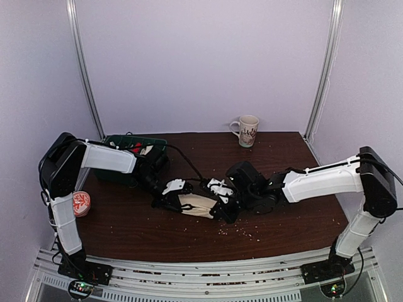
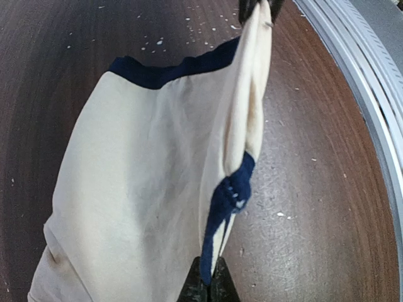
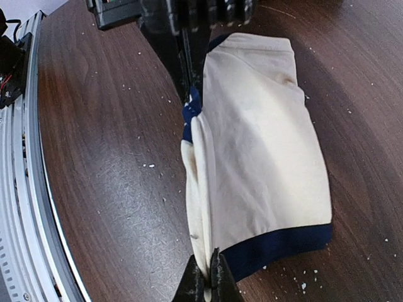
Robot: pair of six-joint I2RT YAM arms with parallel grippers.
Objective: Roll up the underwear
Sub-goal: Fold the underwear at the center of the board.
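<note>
Two rails [image 1: 189, 277] run along the near edge, where both arm bases are bolted. Past them, crumbs [image 1: 242, 231] dot the dark table [image 1: 126, 233] toward 5 o'clock of its centre.

At the centre lies the underwear [image 1: 196, 206], cream with navy trim, stretched between the two arms. The left gripper [image 2: 208, 284] is pinched tight on a navy-trimmed edge at the cloth's 9 o'clock end. The right gripper [image 3: 206, 277] is pinched tight on a cream fold at its 3 o'clock end.

From above, the right gripper's fingertips are lost among black housings. Only the wrist views show the closed jaws with fabric between them. The left wrist view shows a raised ridge of doubled cloth running from one grip to the other, while the rest lies on the wood. The right wrist view shows a navy band along the hem beside its own fingers.

Only the top view takes in the surroundings: a red-patterned disc [image 1: 80, 203] at 9 o'clock, a green box [image 1: 129, 157] at 10 o'clock behind the left arm, and a mug [image 1: 246, 130] at 1 o'clock on the far edge.
</note>
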